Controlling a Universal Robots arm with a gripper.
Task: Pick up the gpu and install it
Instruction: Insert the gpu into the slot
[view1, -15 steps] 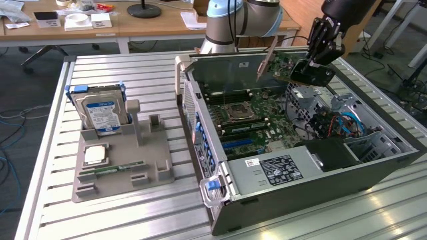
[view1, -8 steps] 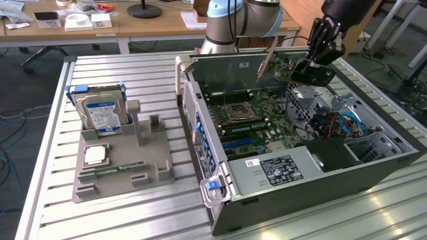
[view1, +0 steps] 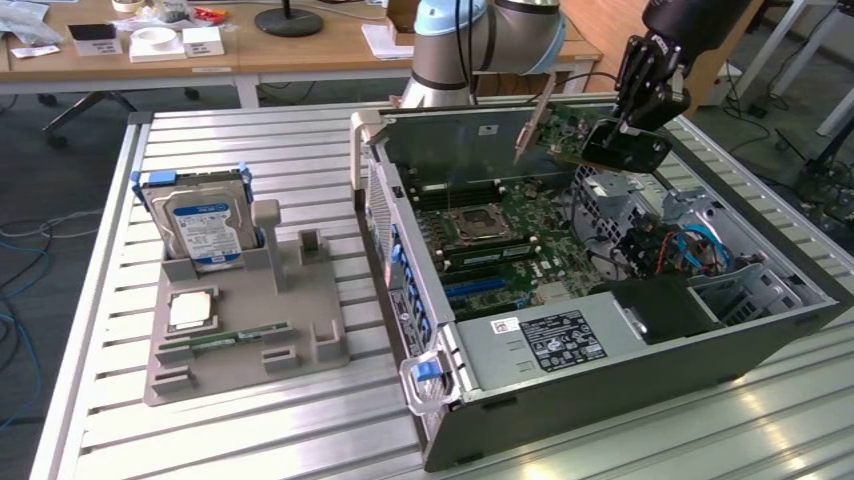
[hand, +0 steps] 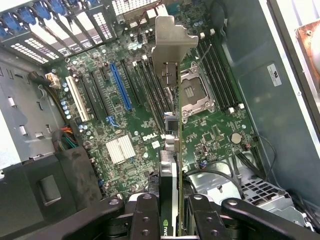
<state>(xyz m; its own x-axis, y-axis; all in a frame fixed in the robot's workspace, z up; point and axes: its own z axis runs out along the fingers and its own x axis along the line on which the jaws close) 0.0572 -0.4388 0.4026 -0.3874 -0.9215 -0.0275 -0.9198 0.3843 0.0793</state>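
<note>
1. Well, the open case (view1: 574, 385) holds the motherboard (view1: 487, 245), right under the gripper (view1: 617, 142).
2. The gripper is partly closed, pinching the gpu (view1: 571, 127) above the board.
3. The wrist view adds a blue slot (hand: 120, 87) beneath the gripper.

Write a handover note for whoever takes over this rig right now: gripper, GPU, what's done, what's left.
Gripper: shut on the gpu.
Gpu: held in the air over the open computer case, above the motherboard, touching nothing else.
Done: gpu picked up and brought over the case.
Left: the card is not in any slot yet; it has to be seated.
</note>
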